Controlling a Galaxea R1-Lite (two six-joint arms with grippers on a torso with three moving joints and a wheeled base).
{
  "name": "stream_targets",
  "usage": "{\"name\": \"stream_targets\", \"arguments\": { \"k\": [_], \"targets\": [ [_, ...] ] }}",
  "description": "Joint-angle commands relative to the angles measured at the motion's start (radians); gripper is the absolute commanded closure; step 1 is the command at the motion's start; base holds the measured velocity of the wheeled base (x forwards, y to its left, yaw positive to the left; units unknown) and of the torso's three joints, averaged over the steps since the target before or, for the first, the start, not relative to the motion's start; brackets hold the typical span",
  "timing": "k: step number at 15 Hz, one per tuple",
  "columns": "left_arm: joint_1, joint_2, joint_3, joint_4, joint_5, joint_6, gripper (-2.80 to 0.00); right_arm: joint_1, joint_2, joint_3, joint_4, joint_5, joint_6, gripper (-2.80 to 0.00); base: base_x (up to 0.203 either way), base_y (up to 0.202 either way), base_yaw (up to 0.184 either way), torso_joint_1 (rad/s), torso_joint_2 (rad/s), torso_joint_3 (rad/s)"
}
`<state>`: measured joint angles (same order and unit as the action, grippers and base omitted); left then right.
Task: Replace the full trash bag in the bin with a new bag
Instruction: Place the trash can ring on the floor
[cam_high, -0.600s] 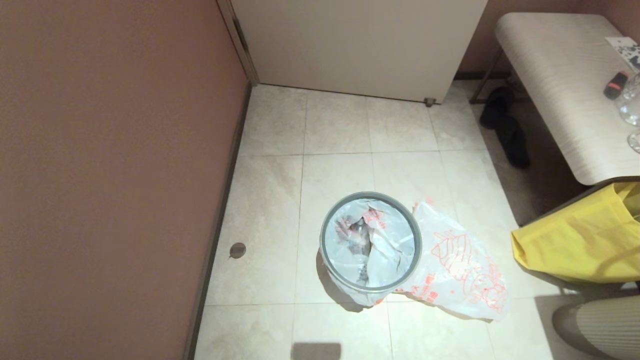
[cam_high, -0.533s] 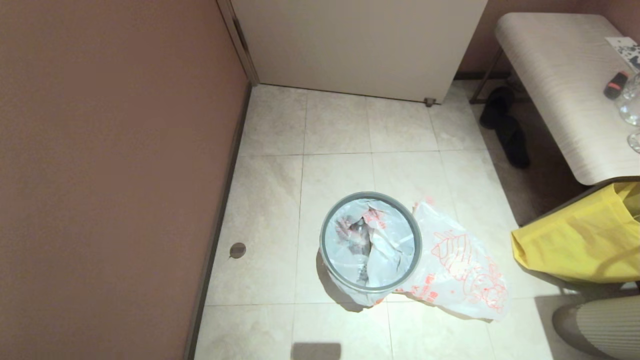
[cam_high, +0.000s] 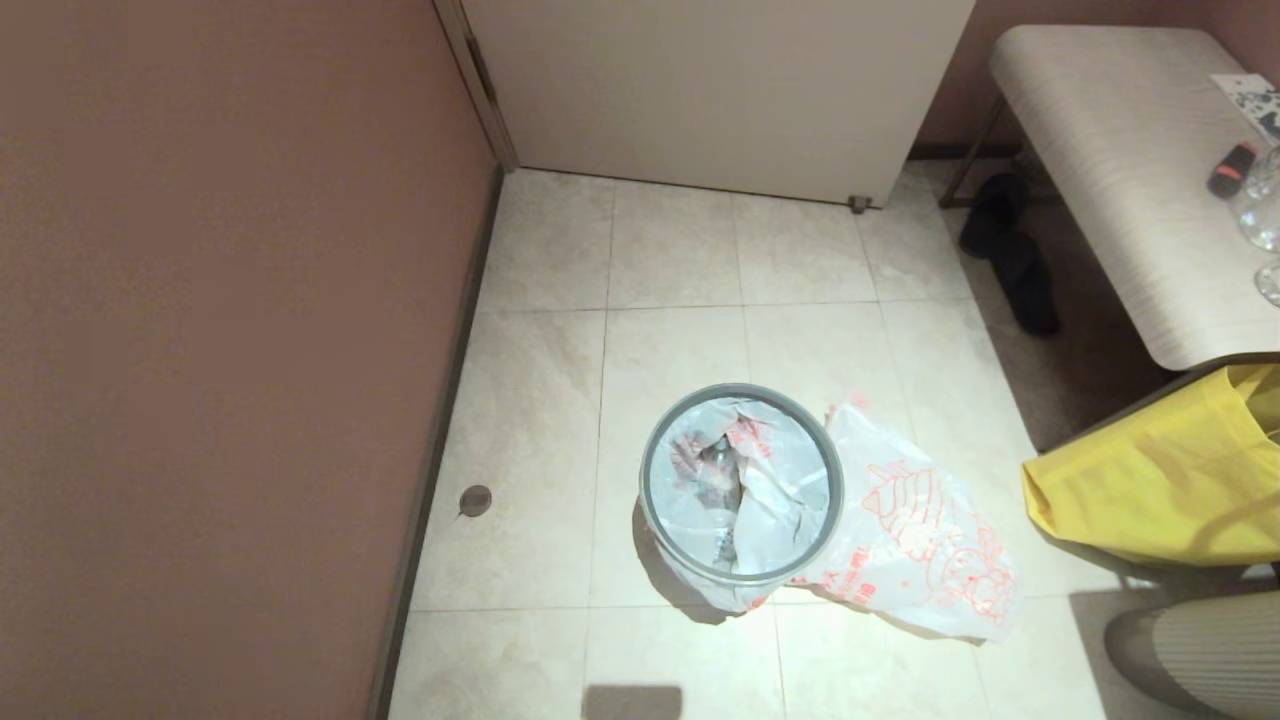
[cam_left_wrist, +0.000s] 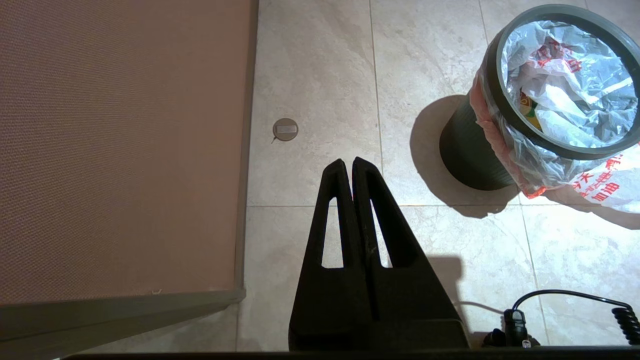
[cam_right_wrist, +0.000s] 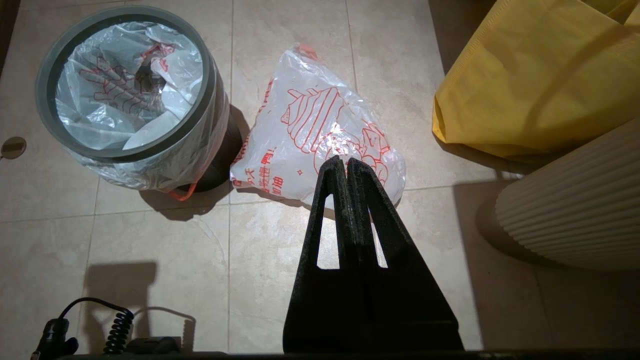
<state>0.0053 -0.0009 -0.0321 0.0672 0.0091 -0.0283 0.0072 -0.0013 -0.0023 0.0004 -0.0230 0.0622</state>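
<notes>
A lived-in room, likely a hotel or home: tiled floor (cam_high: 680, 260), door (cam_high: 720, 90), bench (cam_high: 1110, 170) (slippers (cam_high: 1010, 250) underneath).

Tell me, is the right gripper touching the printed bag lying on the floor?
Apart. In the right wrist view the shut right gripper hangs above the new bag on the floor beside the bin, overlapping it only in the picture.
</notes>
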Motion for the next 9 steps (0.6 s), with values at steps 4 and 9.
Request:
{"name": "stream_targets", "arguments": {
  "k": [4,9],
  "targets": [
    [0.001,0.001,0.001,0.000,0.000,-0.001,0.00,-0.006,0.056,-0.122,0.041,0.001,-0.021,0.00,0.000,0.000,0.000,0.000,0.00,0.000],
    [0.001,0.001,0.000,0.000,0.000,-0.001,0.00,-0.008,0.275,-0.352,0.067,0.001,-0.045,0.00,0.000,0.000,0.000,0.000,0.00,0.000]
  ]
}}
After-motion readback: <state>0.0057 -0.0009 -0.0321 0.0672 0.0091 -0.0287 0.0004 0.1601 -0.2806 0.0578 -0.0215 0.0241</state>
